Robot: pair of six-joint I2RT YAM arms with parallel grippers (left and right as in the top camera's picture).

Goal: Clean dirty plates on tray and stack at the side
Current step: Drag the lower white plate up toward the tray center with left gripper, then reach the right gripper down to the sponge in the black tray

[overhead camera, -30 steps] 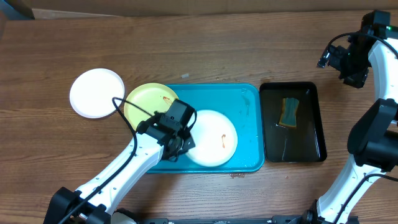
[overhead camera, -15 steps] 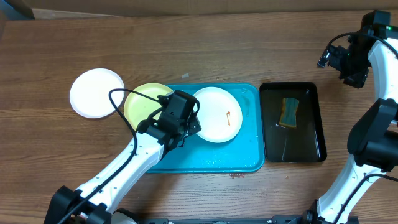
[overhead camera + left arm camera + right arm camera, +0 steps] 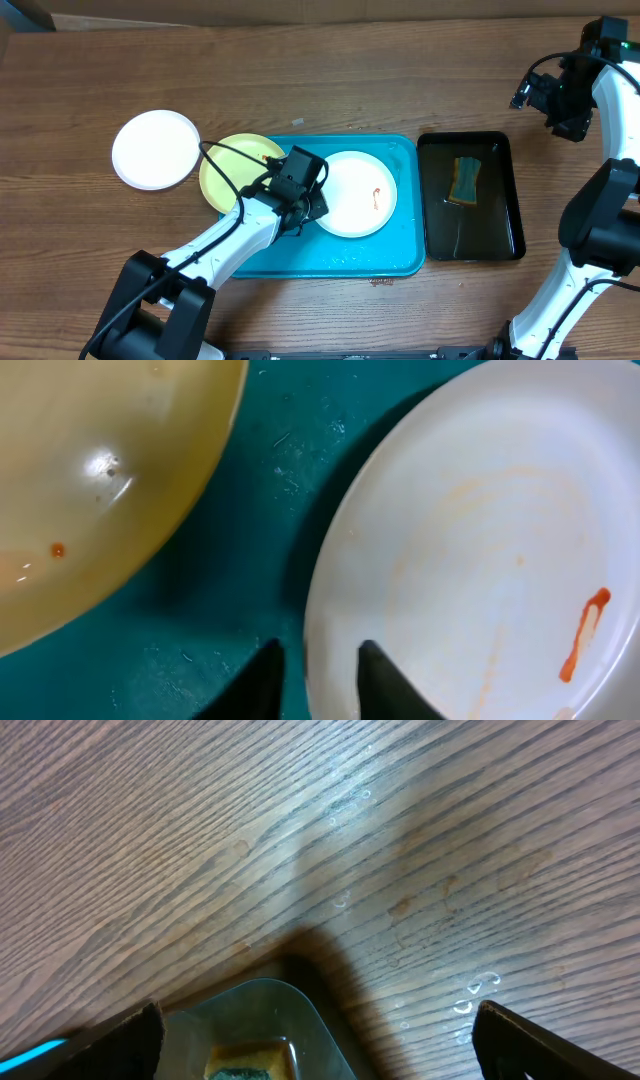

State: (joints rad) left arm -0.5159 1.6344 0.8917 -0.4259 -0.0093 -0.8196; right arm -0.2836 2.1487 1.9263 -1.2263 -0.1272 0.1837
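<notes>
The turquoise tray (image 3: 390, 255) lies mid-table. In it a white plate (image 3: 355, 193) with an orange smear (image 3: 580, 635) lies flat. A yellow-green plate (image 3: 235, 170) rests over the tray's left end; a red speck shows on it (image 3: 57, 549). Another white plate (image 3: 155, 150) sits on the wood to the left. My left gripper (image 3: 312, 203) straddles the smeared plate's left rim, its jaws slightly parted, one finger (image 3: 385, 680) over the plate (image 3: 480, 540), the other over the tray floor (image 3: 260, 510). My right gripper (image 3: 556, 105) hovers wide open at the far right.
A narrow black tray (image 3: 500, 235) stands right of the turquoise one, with a yellow-green sponge (image 3: 465, 180) in it. In the right wrist view the gripper (image 3: 318, 1010) hangs above that tray's corner (image 3: 300, 1010) and bare wood with water drops.
My left gripper carried the smeared white plate from the tray's front middle toward the back right, then its jaws parted off the rim. The right arm stayed still.
</notes>
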